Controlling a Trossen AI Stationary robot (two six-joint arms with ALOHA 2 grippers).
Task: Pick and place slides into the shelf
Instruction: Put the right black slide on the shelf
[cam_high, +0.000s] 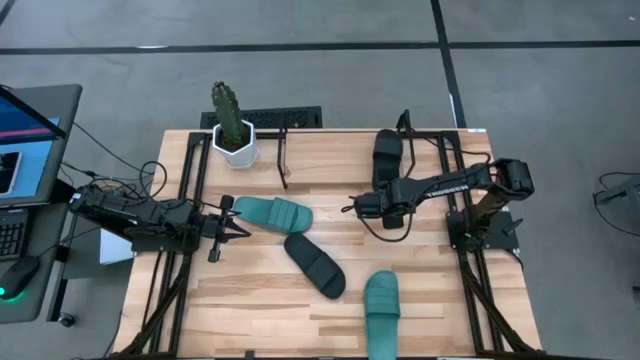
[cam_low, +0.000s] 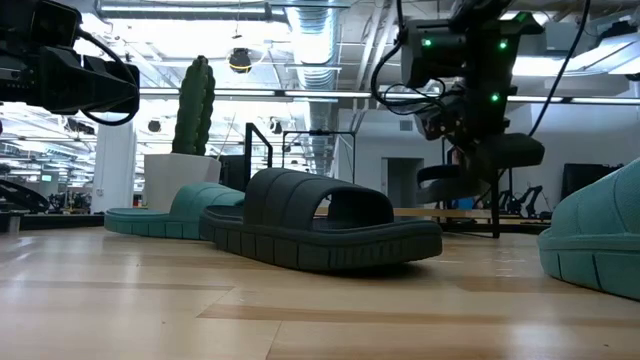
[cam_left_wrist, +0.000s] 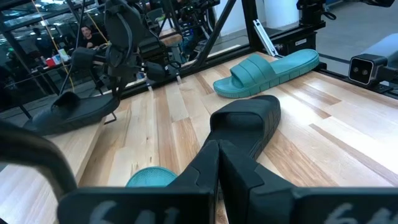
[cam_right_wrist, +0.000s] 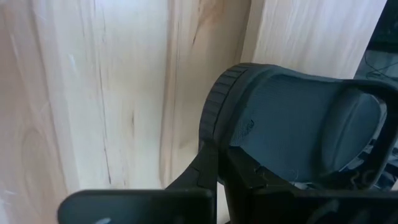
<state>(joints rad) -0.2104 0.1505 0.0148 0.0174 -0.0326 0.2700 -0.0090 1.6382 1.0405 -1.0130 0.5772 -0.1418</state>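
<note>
One black slide (cam_high: 387, 160), right of centre frame, sits under the clenched right gripper (cam_high: 352, 207), which holds nothing, so a blind descent could shove it off the shelf (cam_high: 440, 140); left gripper (cam_high: 235, 228) is clenched empty too.

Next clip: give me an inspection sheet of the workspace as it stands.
Surface: wooden table, planks bare between items.
Job's things: black slide under the right gripper on the shelf; second black slide mid-table; teal slide beside it; another teal slide at the near edge.
Clutter: potted cactus at the far edge.
Grippers: right gripper shut, empty, by the black slide; left gripper shut, empty, by the teal slide.
Cables: loose wires at the left arm's base.
Surroundings: laptop on a side stand; person in the background.
</note>
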